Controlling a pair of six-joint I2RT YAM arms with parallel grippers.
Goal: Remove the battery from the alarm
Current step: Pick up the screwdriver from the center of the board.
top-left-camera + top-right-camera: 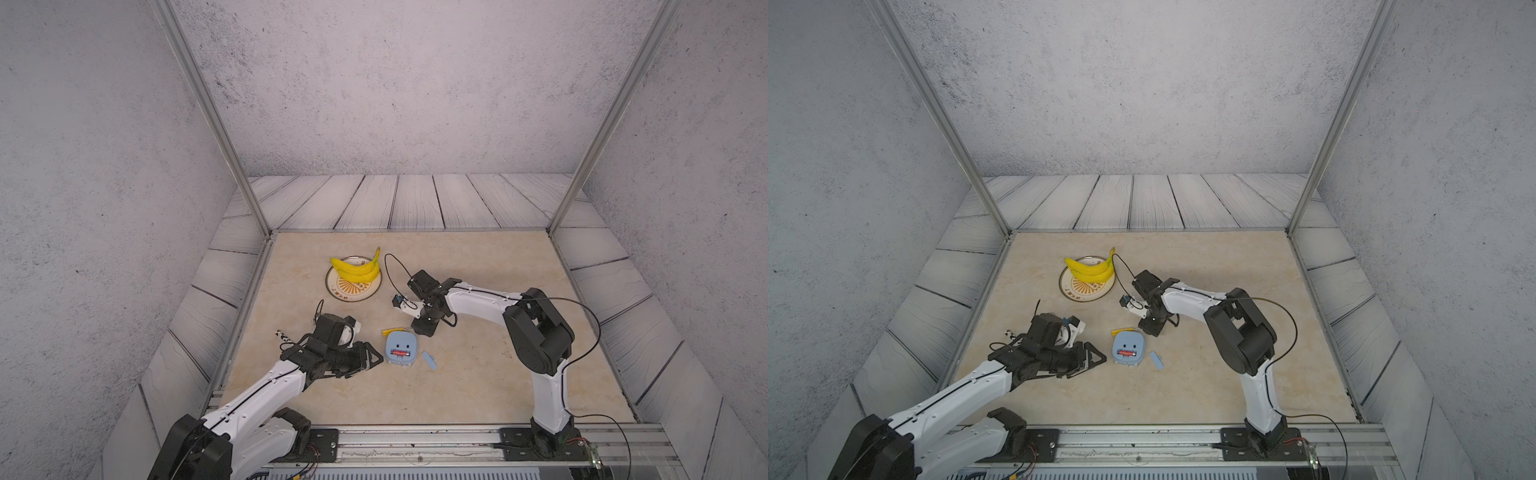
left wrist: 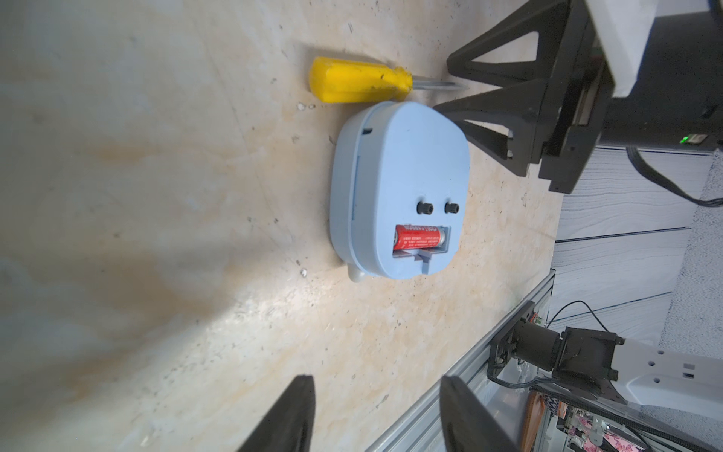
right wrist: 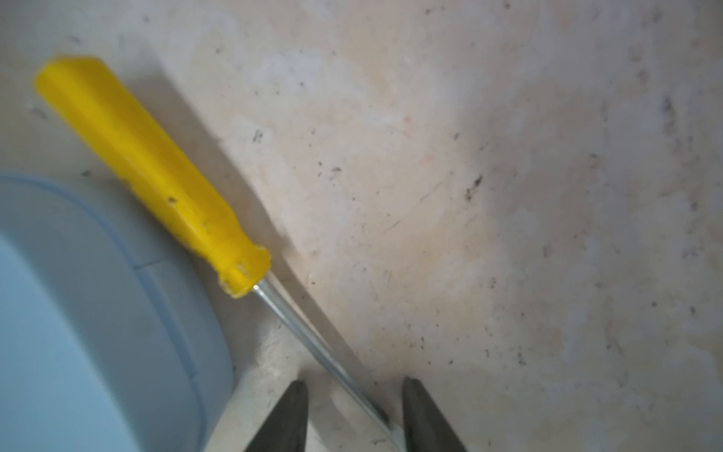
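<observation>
Battery (image 2: 420, 237), red, lies in its open compartment in the back of the light-blue alarm (image 2: 410, 156), which rests face down near the middle of the surface (image 1: 457, 386). The right hand (image 3: 352, 381) points down just beyond the alarm's far right corner. Its fingers are parted on either side of the metal shaft of a yellow-handled screwdriver (image 3: 156, 176), with a gap showing and no clamp on it. The screwdriver lies flat along the alarm's far edge, just beside it, handle to the left. The left hand (image 2: 375, 379) sits low over the surface just left of the alarm and points toward it, released, with nothing between its fingers. A small light-blue cover (image 1: 429, 360) lies loose on the surface just right of the alarm. Farther off, a little to the left, a bunch of bananas (image 1: 357, 268) sits on a round patterned plate (image 1: 332, 291).
</observation>
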